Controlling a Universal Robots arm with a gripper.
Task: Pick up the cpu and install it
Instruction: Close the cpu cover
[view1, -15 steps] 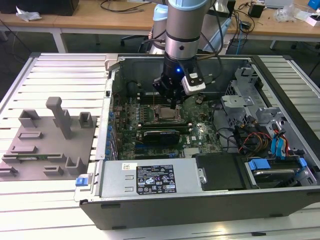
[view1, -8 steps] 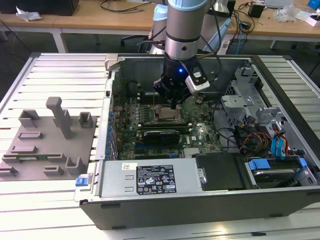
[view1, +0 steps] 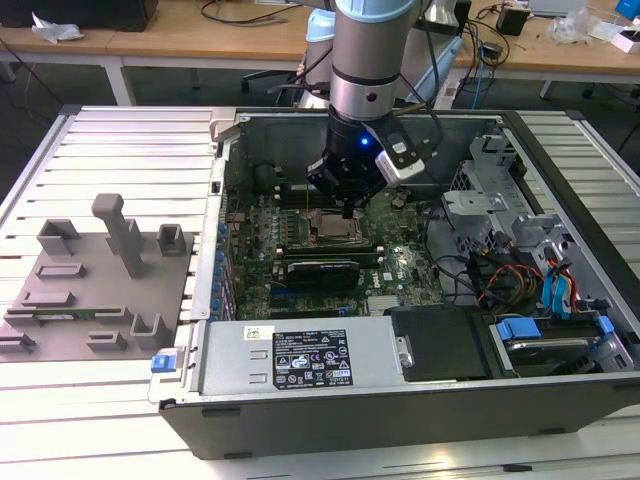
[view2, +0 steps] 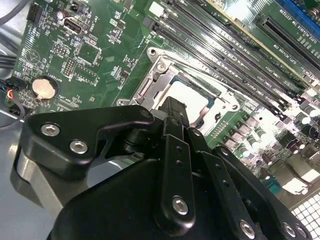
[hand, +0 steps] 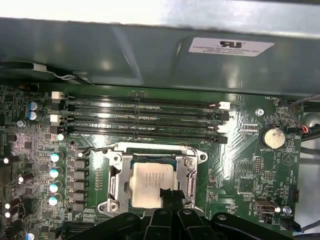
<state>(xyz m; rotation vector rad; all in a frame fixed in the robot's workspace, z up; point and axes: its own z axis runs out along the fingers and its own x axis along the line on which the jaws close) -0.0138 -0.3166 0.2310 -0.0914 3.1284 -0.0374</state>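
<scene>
The cpu (hand: 149, 176) is a flat square chip with a silvery-white top. It lies inside the metal socket frame (hand: 114, 175) on the green motherboard, within the open computer case (view1: 200, 300). My gripper (hand: 170, 196) hangs just above one edge of the cpu, its black fingers pressed together with nothing between them. In the second wrist view the gripper (view2: 172, 106) covers part of the cpu (view2: 189, 95). The exterior view shows the arm reaching straight down into the case, with the gripper (view1: 347, 210) over the cpu (view1: 328, 232).
Memory slots (hand: 140, 117) run alongside the socket, below the case wall. A black card (view1: 322, 270) and the power supply (view1: 300, 355) lie nearer the case front. Drive cage and cables (view1: 520, 260) sit on the exterior view's right. A grey fixture (view1: 95, 280) with blocks stands on the left.
</scene>
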